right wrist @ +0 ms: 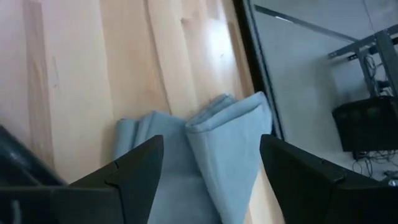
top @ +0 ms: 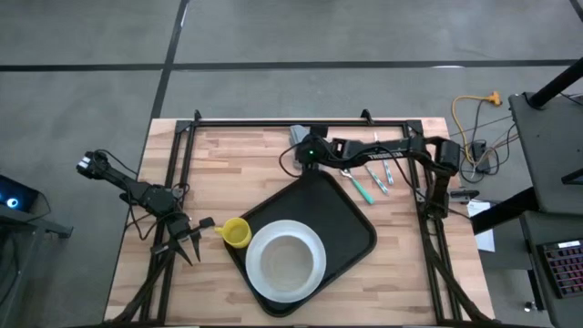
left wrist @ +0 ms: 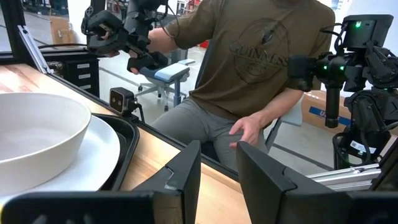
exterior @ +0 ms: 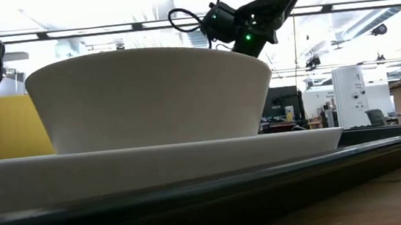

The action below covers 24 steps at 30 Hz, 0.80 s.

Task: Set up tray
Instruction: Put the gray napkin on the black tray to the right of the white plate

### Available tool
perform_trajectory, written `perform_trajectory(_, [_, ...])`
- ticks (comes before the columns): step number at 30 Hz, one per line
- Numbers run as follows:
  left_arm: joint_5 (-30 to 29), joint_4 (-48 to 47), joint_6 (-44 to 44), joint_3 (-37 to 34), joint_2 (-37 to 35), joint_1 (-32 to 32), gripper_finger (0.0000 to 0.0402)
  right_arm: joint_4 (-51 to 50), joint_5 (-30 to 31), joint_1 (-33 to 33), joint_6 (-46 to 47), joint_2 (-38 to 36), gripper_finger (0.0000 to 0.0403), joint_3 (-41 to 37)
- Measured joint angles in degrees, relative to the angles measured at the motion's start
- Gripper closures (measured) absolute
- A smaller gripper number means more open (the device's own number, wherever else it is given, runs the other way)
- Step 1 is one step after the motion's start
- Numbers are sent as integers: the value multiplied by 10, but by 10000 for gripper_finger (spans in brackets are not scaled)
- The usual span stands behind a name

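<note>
Just behind the tray (top: 351,214), our right gripper (right wrist: 211,165) is spread over the folded cloth (right wrist: 214,149); next we close on it.

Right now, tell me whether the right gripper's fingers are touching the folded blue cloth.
Cannot tell. In the right wrist view the right gripper stands open over the blue cloth with its fingers either side, but no view shows contact or a gap plainly.

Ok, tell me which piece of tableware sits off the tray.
The cutlery. It lies on the bare wood beside the tray, near the right arm, while the yellow cup, the white plate and the white bowl stacked on it sit inside the tray.
</note>
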Motion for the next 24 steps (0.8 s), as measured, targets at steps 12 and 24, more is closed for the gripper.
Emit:
perform_trajectory(12, [0,0,0,0,0,0,313,40,-2,-8,-2,0,153,-36])
perform_trajectory(24, [-2,0,0,0,0,0,313,44,-2,-11,-4,0,147,-38])
